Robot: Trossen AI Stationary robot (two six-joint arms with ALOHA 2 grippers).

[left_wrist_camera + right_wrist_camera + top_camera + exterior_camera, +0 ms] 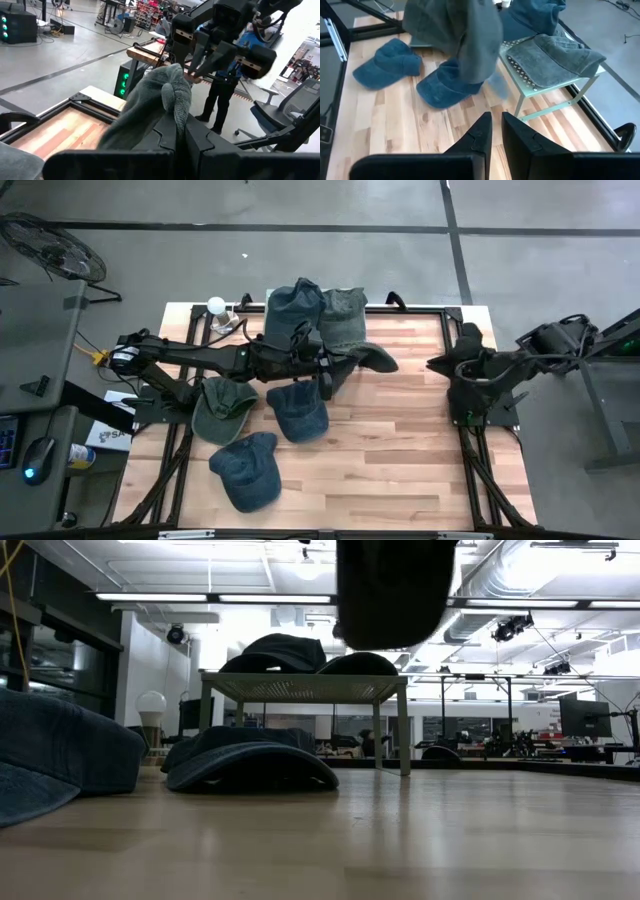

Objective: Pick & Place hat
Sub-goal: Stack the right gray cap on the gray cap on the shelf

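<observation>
**Grey-green cap held aloft beside the rack**

The left gripper is clamped on a grey-green cap, which hangs above the table just beside the small rack. Carry it level and clear of the rack's edge before lowering, in my judgement. The right gripper waits at the table's right side, its fingers nearly together, holding nothing. The low view cuts the cap off at the top, and the left fingertips are buried in fabric.
</observation>
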